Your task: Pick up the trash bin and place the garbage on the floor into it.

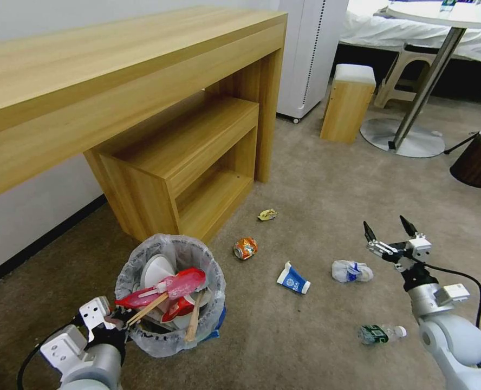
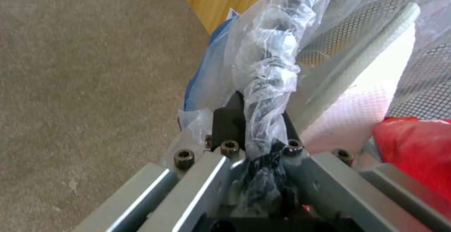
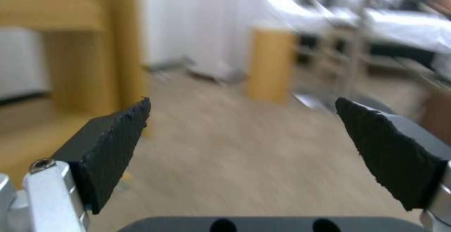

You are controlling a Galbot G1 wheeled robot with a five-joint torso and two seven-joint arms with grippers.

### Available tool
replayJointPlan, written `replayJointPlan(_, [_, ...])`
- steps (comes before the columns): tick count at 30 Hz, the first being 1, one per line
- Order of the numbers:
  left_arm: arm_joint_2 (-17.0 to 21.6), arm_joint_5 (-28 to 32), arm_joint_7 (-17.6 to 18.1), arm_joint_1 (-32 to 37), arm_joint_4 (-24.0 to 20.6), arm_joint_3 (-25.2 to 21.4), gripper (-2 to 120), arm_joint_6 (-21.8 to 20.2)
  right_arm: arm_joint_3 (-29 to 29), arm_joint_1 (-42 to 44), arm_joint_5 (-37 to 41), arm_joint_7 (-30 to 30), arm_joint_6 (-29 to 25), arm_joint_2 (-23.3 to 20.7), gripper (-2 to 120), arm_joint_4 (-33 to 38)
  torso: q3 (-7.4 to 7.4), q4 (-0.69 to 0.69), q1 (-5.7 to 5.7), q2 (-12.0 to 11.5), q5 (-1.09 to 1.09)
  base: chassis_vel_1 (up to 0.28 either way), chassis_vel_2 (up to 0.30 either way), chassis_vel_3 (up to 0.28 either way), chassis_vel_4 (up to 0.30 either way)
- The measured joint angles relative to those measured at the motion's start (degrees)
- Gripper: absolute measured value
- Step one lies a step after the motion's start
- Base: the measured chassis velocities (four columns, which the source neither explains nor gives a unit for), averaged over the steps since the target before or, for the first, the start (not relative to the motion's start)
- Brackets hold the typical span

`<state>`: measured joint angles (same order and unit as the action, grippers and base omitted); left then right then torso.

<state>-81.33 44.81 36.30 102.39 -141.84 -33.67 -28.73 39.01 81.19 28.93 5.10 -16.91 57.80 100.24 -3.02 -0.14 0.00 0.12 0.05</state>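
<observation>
Nearest the robot, at the lower left of the head view, the left gripper (image 1: pixel 120 317) is pinched tight on the near rim of the small round wire-mesh trash bin (image 1: pixel 170 295), with the crinkly clear plastic liner bag (image 2: pixel 270 70) bunched between its black fingers (image 2: pixel 228 121). That rim hold probably serves to carry the bin from one piece of litter to the next. The bin stands on the beige-tan short-pile carpet (image 1: pixel 305 346), just before the corner of the low wooden shelf unit (image 1: pixel 186 162) under the long wooden desk (image 1: pixel 116 70). It already holds white slippers (image 1: pixel 156 269), red wrapping (image 1: pixel 183 281) and wooden sticks (image 1: pixel 194 319), heaped to the rim.

On the other side, the right gripper (image 1: pixel 390 226) hangs above the carpet with its dark pointed fingers (image 3: pixel 112 144) spread wide and nothing between them, likely ready to take a piece.

Garbage lies scattered on the carpet between the arms and beyond. A clear plastic bottle with a dark label (image 1: pixel 380 333) lies closest, beside the right arm. Farther on lie a blue-and-white paper cup on its side (image 1: pixel 293 279) and a crumpled white-blue wrapper (image 1: pixel 351 271), the latter almost under the open gripper. Beyond them are a crushed orange can (image 1: pixel 245 248) and, farthest, a small yellow wrapper (image 1: pixel 267 214), both near the shelf unit.
</observation>
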Motion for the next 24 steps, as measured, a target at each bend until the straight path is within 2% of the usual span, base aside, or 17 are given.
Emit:
replayJointPlan(1, [0.05,0.07,0.0,0.0,-0.01,-0.14,1,0.0,0.0,0.59,-0.03,-2.18,1.11,-0.16,100,0.71,0.0,0.0,0.0,0.0,0.0,0.0,0.0,0.0,0.0])
replayJointPlan(3, [0.35,0.67,0.0,-0.01,-0.06,-1.05,1,0.01,-0.25,4.17,1.39,-15.0,9.29,-1.41,100,5.13,0.0,0.0,0.0,0.0,-0.02,0.0,0.0,0.0,0.0])
replayJointPlan(4, [0.35,0.67,0.0,-0.01,-0.06,-1.05,1,0.01,-0.25,4.17,1.39,-15.0,9.29,-1.41,100,5.13,0.0,0.0,0.0,0.0,-0.02,0.0,0.0,0.0,0.0])
replayJointPlan(5, [0.51,0.91,-0.01,0.0,-0.06,-1.46,1,0.02,-0.25,6.74,4.2,-22.51,16.09,-2.34,100,7.89,0.0,-0.01,0.0,0.0,-0.01,0.0,0.0,0.0,0.0])
replayJointPlan(7, [0.56,1.01,-0.01,-0.1,0.04,-1.58,1,0.1,-0.24,9.02,11.68,-30.47,23.94,-3.53,100,11.23,0.0,0.0,0.0,0.0,-0.01,0.0,0.0,0.0,0.0])
replayJointPlan(8, [0.56,1.01,-0.01,-0.1,0.04,-1.58,1,0.1,-0.24,9.02,11.68,-30.47,23.94,-3.53,100,11.23,0.0,0.0,0.0,0.0,-0.01,0.0,0.0,0.0,0.0])
replayJointPlan(11, [0.31,0.93,-0.01,-0.35,0.25,-1.03,1,0.17,-0.99,9.98,21.92,-38.45,31.93,-4.06,100,13.64,0.0,-0.01,0.0,0.0,0.0,0.0,0.0,0.0,0.0])
replayJointPlan(16, [0.03,0.67,-0.02,-0.34,0.3,-0.46,1,0.22,-2.63,8.72,28.56,-43.33,37.15,-3.24,100,12.07,0.0,-0.01,0.0,0.0,0.01,0.0,0.0,0.0,0.0])
replayJointPlan(18, [0.15,0.91,-0.28,0.24,0.15,-1.21,1,0.82,-3.7,5.15,34.29,-46.01,42.52,-1.96,100,8.76,0.0,0.0,0.0,0.0,0.0,0.0,0.0,0.0,0.0])
replayJointPlan(24, [0.23,1.3,-0.5,1.18,-0.32,-1.82,1,1.37,-6.87,0.2,36.9,-47.76,46.56,1.73,100,2.49,0.0,0.01,0.0,0.0,-0.02,0.0,0.0,0.0,0.0])
